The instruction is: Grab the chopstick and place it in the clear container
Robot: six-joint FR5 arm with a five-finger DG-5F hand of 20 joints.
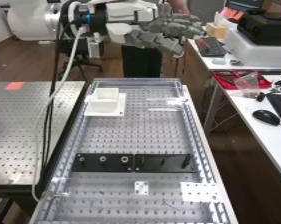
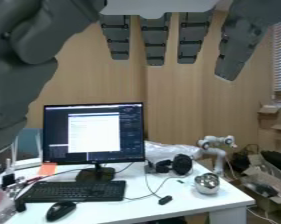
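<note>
White robot arm is coming in from the upper left of the high view, and its dark grey, jointed hand is hanging above and beyond the far edge of a perforated metal counter with a clear covering. The fingers are staying open: straight, spread and holding nothing. They are pointing outward toward the high view's right rather than down.

A thin, pale strip, probably the chopstick though it could be tape, is lying flat near the counter's far right corner. From the fingers, it is lying lower and back toward the near edge. Its long axis is running across the counter, from the left edge toward the right, so it is lying roughly in line with the way the fingers are pointing.

A white, square, open-topped container on a white plate is sitting near the far left corner, off the strip's left end; it is looking white rather than clear, yet is likely the goal.

The task is seemingly awaiting its grasp. The coming move is calling for the hand to be backing over the counter, tipping downward and turning, so the fingers are closing across the strip's narrow width.White robot arm is jutting in from the upper left of the high view, and its dark grey, jointed hand is hanging above and beyond the far edge of a perforated metal counter with a clear covering. The fingers are lying open: straight, spread and holding nothing. They are pointing outward toward the high view's right rather than down.

A thin, pale strip, probably the chopstick though it could be tape, is lying flat near the counter's far right corner. From the fingers, it is lying lower and back toward the near edge. Its long axis is running across the counter, from the left edge toward the right, so it is lying roughly in line with the way the fingers are pointing.

A white, square, open-topped container on a white plate is sitting near the far left corner, off the strip's left end; it is looking white rather than clear, yet is likely the goal.

The task is seemingly awaiting its grasp. The coming move is calling for the hand to be backing over the counter, tipping downward and turning, so the fingers are closing across the strip's narrow width.
</note>
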